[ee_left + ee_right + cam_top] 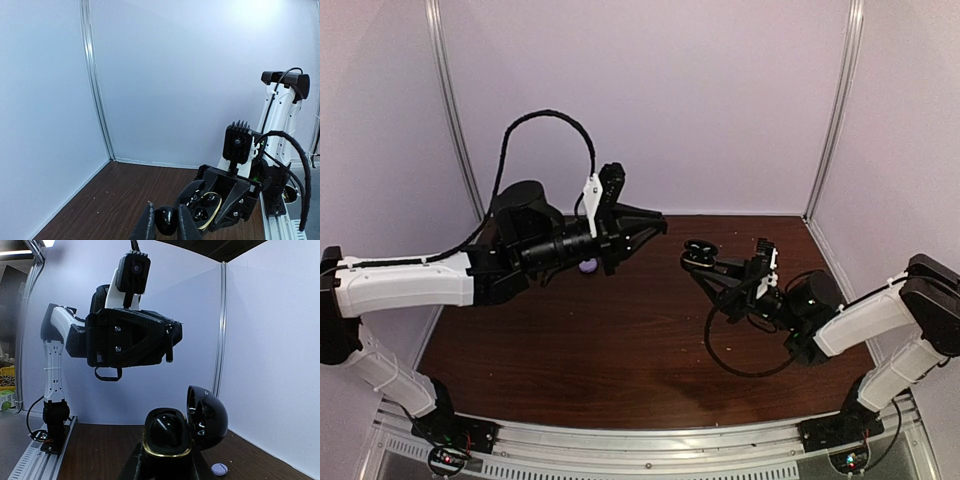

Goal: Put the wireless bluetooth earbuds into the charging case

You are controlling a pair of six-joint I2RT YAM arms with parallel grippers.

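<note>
Left end effector [165, 215] is pinched narrow on a black bud [165, 222], which sits between the two fingertips with its glossy round side showing in the left wrist view. Just past that bud, the open case [205, 206] faces it, gold rim and dark wells turned toward the left arm; whether the wells hold anything cannot be told. Bud and case are near each other but not touching, and in the top view a gap shows between the two arms' tips, both raised above the counter [620, 340]. Right end effector [167, 460] is closed narrow on the case's black body from both sides. The lid [207, 417] is swung open, standing to the right of the body in the right wrist view, with the left arm's black head hanging above it. A lilac bud [218, 469] lies on the counter well apart from the case, under the left arm in the top view. White walls close in the counter at the back and sides.
</note>
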